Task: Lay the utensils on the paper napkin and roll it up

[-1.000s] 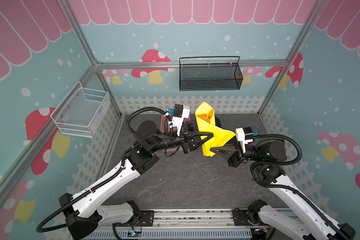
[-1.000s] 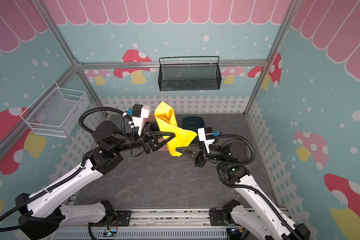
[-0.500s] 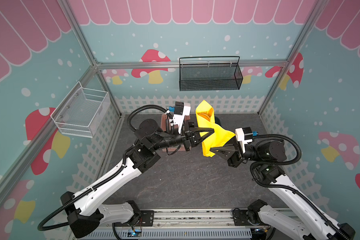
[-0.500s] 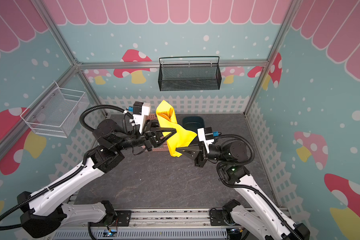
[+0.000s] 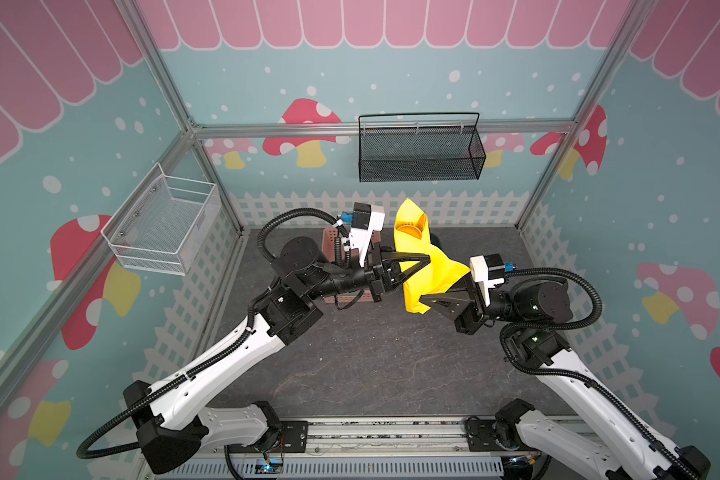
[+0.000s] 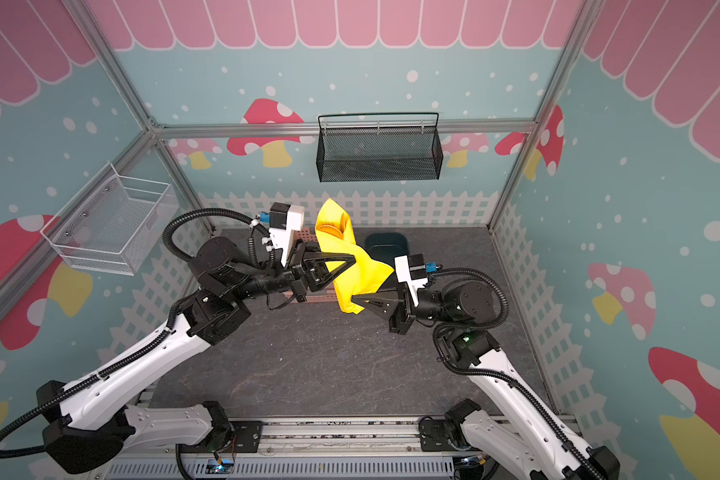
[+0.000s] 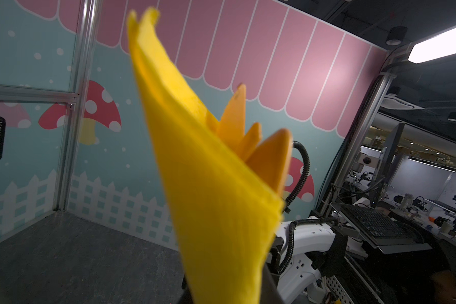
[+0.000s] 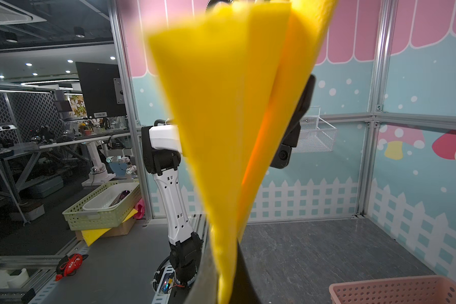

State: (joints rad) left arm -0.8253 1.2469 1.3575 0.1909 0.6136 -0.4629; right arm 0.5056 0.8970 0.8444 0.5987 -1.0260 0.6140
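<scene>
Up off the table (image 5: 371,357), just beside the pink basket (image 8: 395,289) and higher than its rim: paper napkin (image 5: 441,272), rolled into a loose cone, wide mouth up, narrow tail down. Tucked inside, utensils (image 7: 250,142), orange tips poking out of the mouth; cannot sort fork from spoon from stick.

Reaching over the basket, left gripper (image 5: 427,258), drawn in around the cone's middle, seemingly pinching it. On the side away from the basket, right gripper (image 5: 422,298), pressed together on the tail.

Handling, by judgement: thin, soft, near weightless paper; creases and tears easily, springs open if let go. Hard, slick cutlery inside, likely to slide out if tipped. Best taken at mid-roll, over the wrapped cutlery, squeezing gently, mouth kept upward. Judged nearly done as a roll; overlap loose.

Farther from the basket: dark bin (image 6: 385,245) on the table beyond the napkin, black mesh rack (image 5: 420,153) on the back wall, white wire basket (image 5: 163,224) on the side wall.
</scene>
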